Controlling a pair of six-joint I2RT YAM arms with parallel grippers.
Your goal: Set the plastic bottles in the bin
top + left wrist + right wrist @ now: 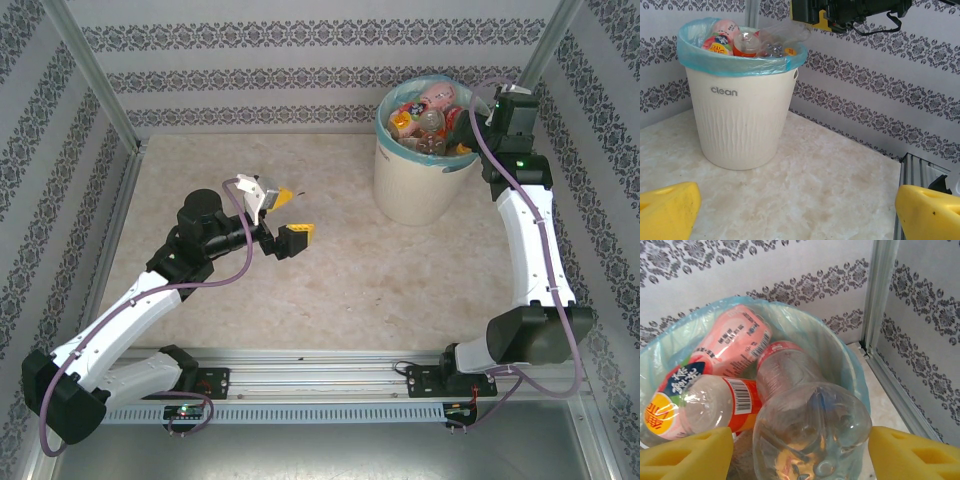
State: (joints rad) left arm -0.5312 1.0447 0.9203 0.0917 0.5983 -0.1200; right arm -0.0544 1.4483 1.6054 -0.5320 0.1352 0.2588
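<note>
Right wrist: at least four bottles (735, 347) in one bin (842, 347); right tool (800, 450) straddles clear bottle (810, 410) (grip unclear); left tool (797, 210) wide open.

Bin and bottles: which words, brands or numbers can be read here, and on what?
"clean": grey lettering on the bin wall.
White Chinese characters: blue patch on the pink bottle; not legible to me.
Barcode digits and small print on that and the orange-labelled bottle: too small.

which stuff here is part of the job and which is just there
Job:
clear plastic bottles with red, orange and pink labels
round cream-white bin with teal bag liner

Just there:
beige marbled table
grey-patterned wall panels
aluminium frame post
</note>
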